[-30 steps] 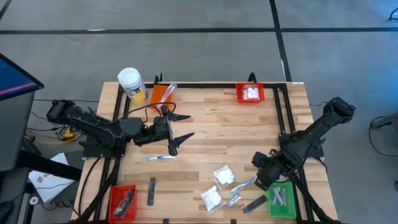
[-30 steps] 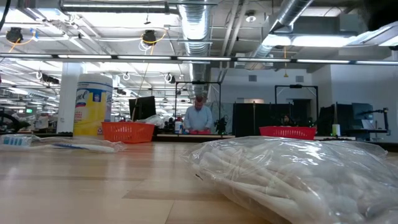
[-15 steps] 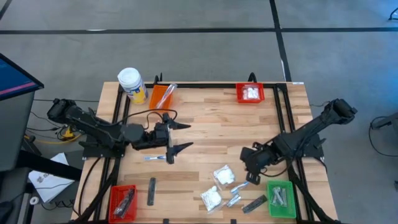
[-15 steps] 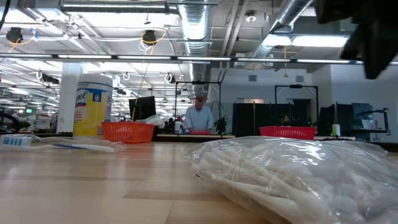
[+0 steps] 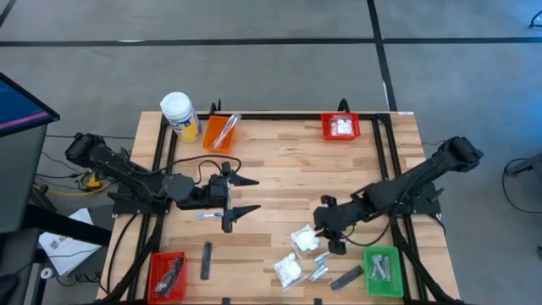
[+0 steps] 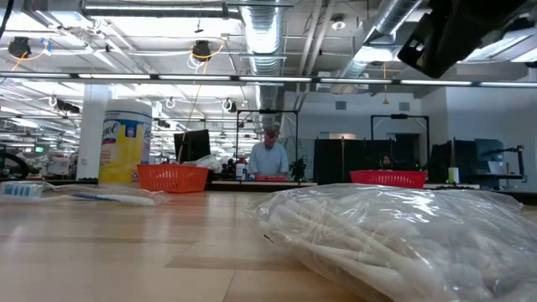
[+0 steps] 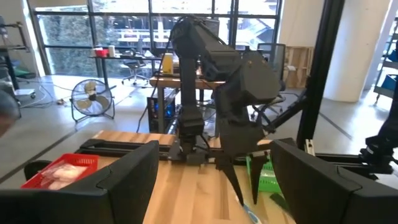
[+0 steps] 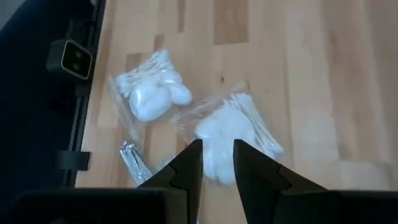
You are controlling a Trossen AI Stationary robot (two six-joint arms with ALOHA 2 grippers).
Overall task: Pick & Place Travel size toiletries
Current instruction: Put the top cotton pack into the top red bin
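Overhead view first: right end effector point(image 5: 332, 227) hangs near the desk's point(image 5: 288, 161) middle, just beside the upper of two white puffy packets point(image 5: 304, 238), its fingers set narrow with nothing between them. Left end effector point(image 5: 238, 196) sits over the desk's left half, fingers spread wide and empty, with a white-blue toothbrush point(image 5: 212, 215) lying just below it. A second packet point(image 5: 287, 270), silvery sachets point(image 5: 319, 272) and a dark grey bar point(image 5: 345, 277) cluster near the front edge, next to the green bin point(image 5: 383, 271). Another dark bar point(image 5: 206, 259) lies alone beside the red bin point(image 5: 167, 275) at the front left corner. Along the far edge stand the white-capped yellow jar point(image 5: 179, 114), an orange bin point(image 5: 222, 131) and a second red bin point(image 5: 340, 126). Bare wood stays open across the desk's centre and far half.

Low view: a packet point(image 6: 394, 239) fills the foreground; the jar point(image 6: 126, 141) carries a label whose writing cannot be read. A person shows far back in the room.

Left wrist view: wide-set fingers point(image 7: 121, 180) frame the other arm.

Right wrist view: narrow fingers point(image 8: 188, 165) point at two packets point(image 8: 230, 130), with a sachet point(image 8: 132, 158) beside the desk's edge.
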